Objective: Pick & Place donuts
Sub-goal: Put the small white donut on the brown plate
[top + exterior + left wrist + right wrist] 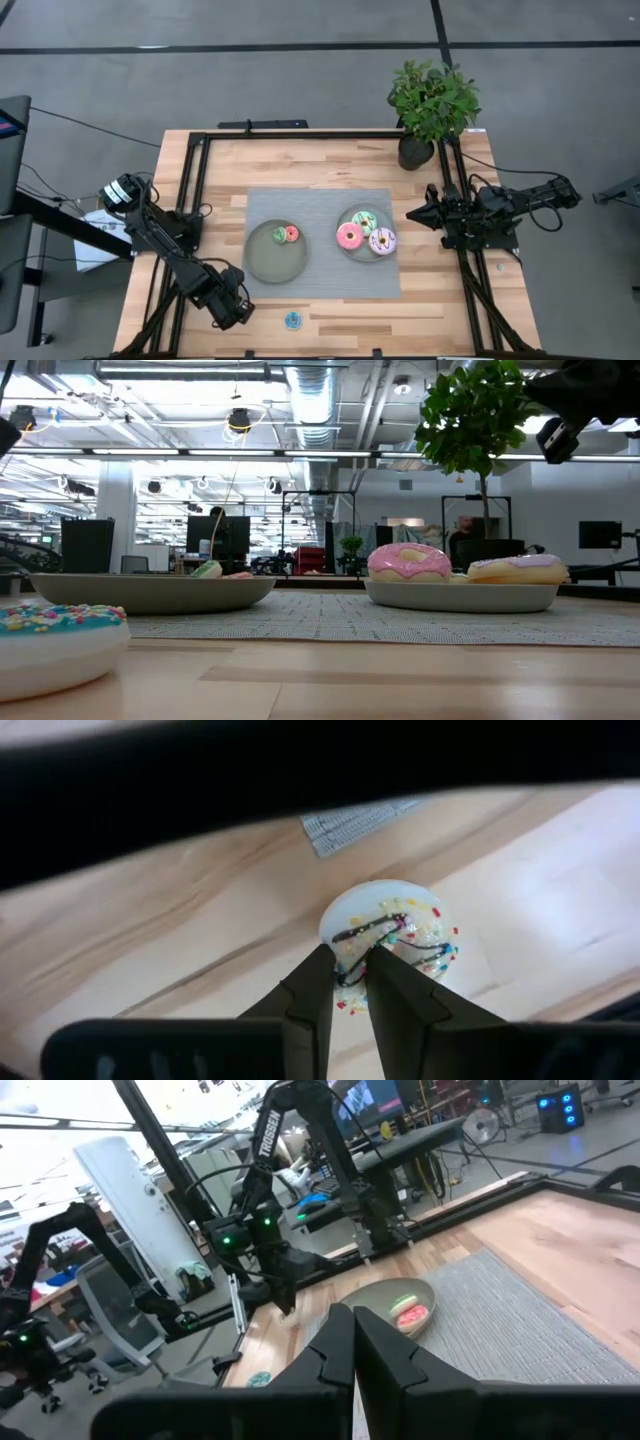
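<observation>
While the right gripper (412,214) waits shut and empty at the desk's right side, just beside the right plate (344,218), the left gripper (347,982) is the one at work, low over the front-left of the desk (440,305) near its front edge. Its wrist view shows the two dark fingers pinched nearly together on the cream tiny donut (391,939), tips biting the near edge of its sprinkled icing; it looks held, though whether it's off the wood yet can't be told from that angle.

Where the rest sit: pink donut (349,236), green-white sprinkled donut (364,221) and white-purple sprinkled donut (382,241) crowd the right plate. Red tiny donut (292,234) and green tiny donut (280,234) lie touching at the back of the left plate (262,265). Blue tiny donut (292,320) is alone on bare wood at the front, just right of the left gripper.

Risks from here, as a judgement:
- Grip is at the rim, not across the ring, so the donut may pivot or pop out w/ any quick lift.
- Low carry toward the left plate could clip its rim.
- A drop could send it rolling off the front edge, or into the blue one.
</observation>
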You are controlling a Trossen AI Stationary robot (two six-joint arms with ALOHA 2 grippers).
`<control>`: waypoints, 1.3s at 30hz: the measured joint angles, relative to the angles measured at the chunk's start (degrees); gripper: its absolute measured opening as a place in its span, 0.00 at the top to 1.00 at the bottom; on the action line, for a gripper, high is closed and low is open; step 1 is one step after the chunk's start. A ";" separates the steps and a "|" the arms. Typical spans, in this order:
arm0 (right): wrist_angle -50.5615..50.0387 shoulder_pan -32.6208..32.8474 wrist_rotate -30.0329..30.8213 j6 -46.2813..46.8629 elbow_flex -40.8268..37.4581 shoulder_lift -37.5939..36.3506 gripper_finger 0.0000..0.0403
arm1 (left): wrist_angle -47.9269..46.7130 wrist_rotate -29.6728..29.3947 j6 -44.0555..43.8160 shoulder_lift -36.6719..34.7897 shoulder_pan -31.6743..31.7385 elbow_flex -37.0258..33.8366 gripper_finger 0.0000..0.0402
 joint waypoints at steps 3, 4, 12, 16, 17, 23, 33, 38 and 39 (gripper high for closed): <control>0.00 -0.01 0.01 0.00 0.00 0.00 1.00 | -2.86 -0.32 0.07 -0.28 0.00 1.97 0.88; 0.00 -0.01 0.00 0.00 0.00 0.00 1.00 | -4.17 -0.47 0.07 -0.50 0.01 2.74 0.88; 0.00 -0.01 0.02 -0.02 0.00 0.00 1.00 | -15.18 -6.56 2.90 -4.31 3.40 7.02 0.88; -0.02 -0.01 0.02 -0.02 0.00 0.00 1.00 | -16.52 -7.52 12.83 -4.76 10.42 7.16 0.88; -0.02 -0.01 0.02 -0.02 0.00 0.00 1.00 | -16.38 -8.02 15.89 -4.76 12.41 7.16 0.88; -0.02 -0.01 0.02 -0.02 0.00 0.00 1.00 | -16.38 -12.51 30.38 -4.76 23.91 7.16 0.88; -0.02 -0.01 0.02 -0.02 0.00 0.00 1.00 | -15.54 -11.85 38.16 -4.76 32.26 3.34 0.88; -0.04 -0.01 0.02 -0.02 0.00 0.00 1.00 | -13.75 -10.02 36.09 -4.76 32.24 0.41 0.88; -0.04 -0.12 0.02 -0.02 0.00 0.00 1.00 | -13.40 -9.93 36.07 -4.76 32.24 0.21 0.88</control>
